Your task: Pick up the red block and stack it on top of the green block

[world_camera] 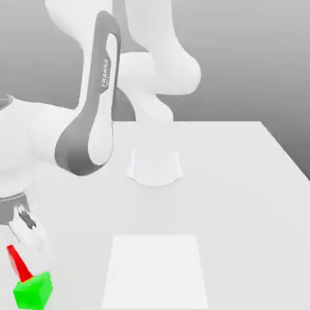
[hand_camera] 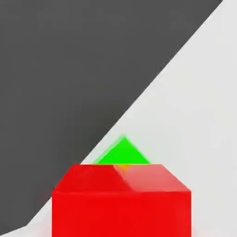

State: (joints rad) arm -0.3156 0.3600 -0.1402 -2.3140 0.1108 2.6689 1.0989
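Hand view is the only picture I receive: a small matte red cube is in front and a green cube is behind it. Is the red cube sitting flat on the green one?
Observer: No. In the exterior view the small matte red cube is tilted, and its lower end meets the top of the small matte green cube.
Operator: Where is the gripper?
Observer: The gripper hangs just above the red cube, at the exterior view's left.
Operator: Is anything else on the table?
Observer: A flat white square patch lies on the white table, to the exterior view's right of the cubes.
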